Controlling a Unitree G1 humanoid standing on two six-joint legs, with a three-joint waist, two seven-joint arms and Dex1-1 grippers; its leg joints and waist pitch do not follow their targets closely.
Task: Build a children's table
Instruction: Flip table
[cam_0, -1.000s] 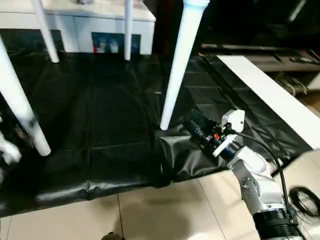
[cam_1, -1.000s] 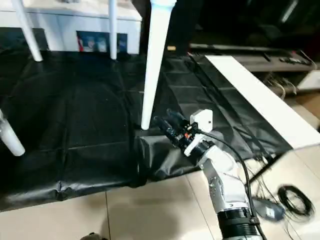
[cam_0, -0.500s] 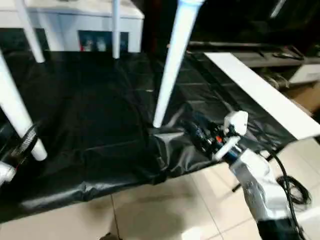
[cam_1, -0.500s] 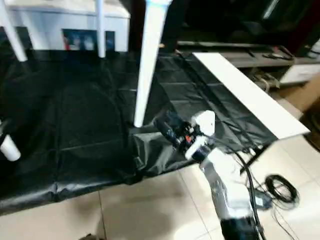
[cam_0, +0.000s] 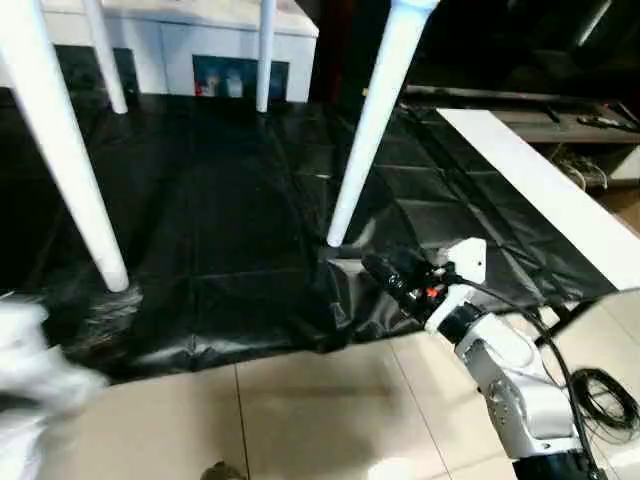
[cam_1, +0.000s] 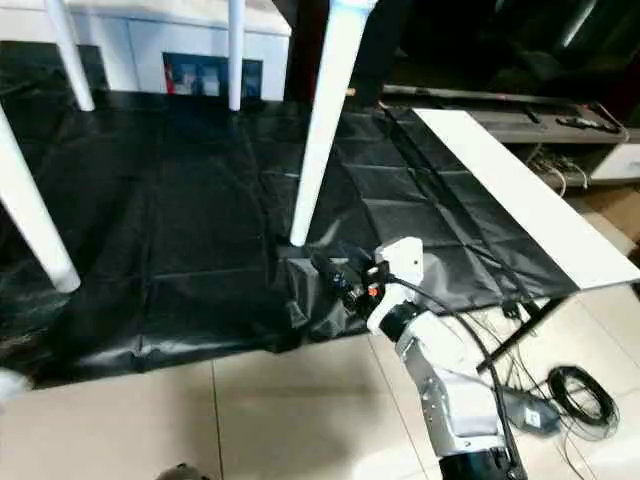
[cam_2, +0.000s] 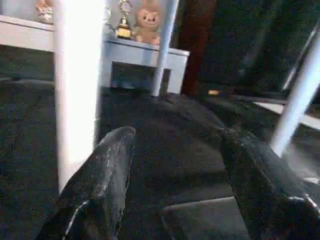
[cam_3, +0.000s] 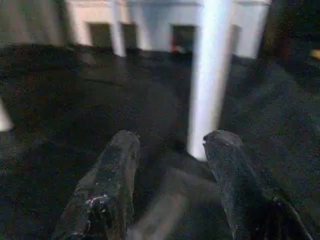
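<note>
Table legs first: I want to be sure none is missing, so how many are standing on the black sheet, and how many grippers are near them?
White table legs: 4
Grippers, left and right: 2
Total: 6

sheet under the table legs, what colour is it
Black, a creased glossy sheet spread over a table top; clearest in the right eye view.

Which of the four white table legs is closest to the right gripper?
The near right leg, whose foot rests on the black sheet just ahead of the right gripper. The other three legs stand farther left or back by the white cabinet.
</note>
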